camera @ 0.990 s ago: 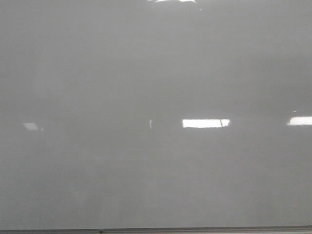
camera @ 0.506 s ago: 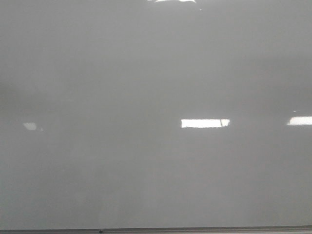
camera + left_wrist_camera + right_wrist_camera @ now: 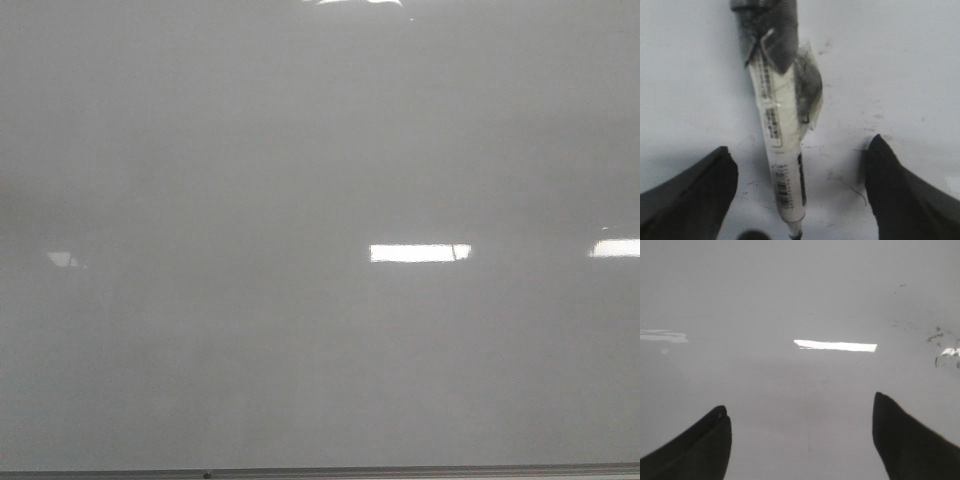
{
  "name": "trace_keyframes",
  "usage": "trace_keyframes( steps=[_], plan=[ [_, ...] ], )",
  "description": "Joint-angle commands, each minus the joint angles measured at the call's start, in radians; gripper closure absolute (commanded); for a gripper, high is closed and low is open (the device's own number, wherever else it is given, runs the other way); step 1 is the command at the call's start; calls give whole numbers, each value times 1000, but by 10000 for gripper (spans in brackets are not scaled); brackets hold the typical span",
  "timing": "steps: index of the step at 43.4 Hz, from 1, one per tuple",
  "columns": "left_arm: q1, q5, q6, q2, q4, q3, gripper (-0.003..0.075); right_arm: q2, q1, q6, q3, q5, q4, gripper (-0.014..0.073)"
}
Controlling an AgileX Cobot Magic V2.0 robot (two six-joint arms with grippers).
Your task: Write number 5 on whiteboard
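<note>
Two grippers with jaws spread wide, left gripper [image 3: 797, 192] over a white marker [image 3: 782, 160] lying between its fingers, right gripper [image 3: 800, 437] empty, facing the shiny grey whiteboard [image 3: 250, 150].

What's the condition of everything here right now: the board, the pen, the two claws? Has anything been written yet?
whiteboard: blank in the front view, no digit drawn; faint smudges show in the right wrist view.
marker: lying on the table between the left claw's fingers, not gripped; whether it is capped cannot be told.
left claw: open, fingers wide on either side of the marker.
right claw: open, holding nothing.
</note>
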Motion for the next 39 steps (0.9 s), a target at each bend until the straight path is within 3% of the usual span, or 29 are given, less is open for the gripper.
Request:
trace_keyframes(
  steps=[1, 17, 26, 33, 39],
  plan=[
    [1, -116, -7, -14, 3, -28, 296, 16, -2, 3, -32, -73, 6, -3],
    [1, -123, -7, 27, 3, -28, 470, 16, -2, 3, -32, -73, 6, -3],
    [1, -96, -7, 22, 3, -28, 661, 16, -2, 3, -32, -73, 6, -3],
    [-1, 83, -7, -23, 3, -56, 734, 16, -2, 3, -32, -73, 6, -3],
    [-28, 365, -7, -89, 4, -137, 734, 16, -2, 3, -32, -73, 6, -3]
  ],
)
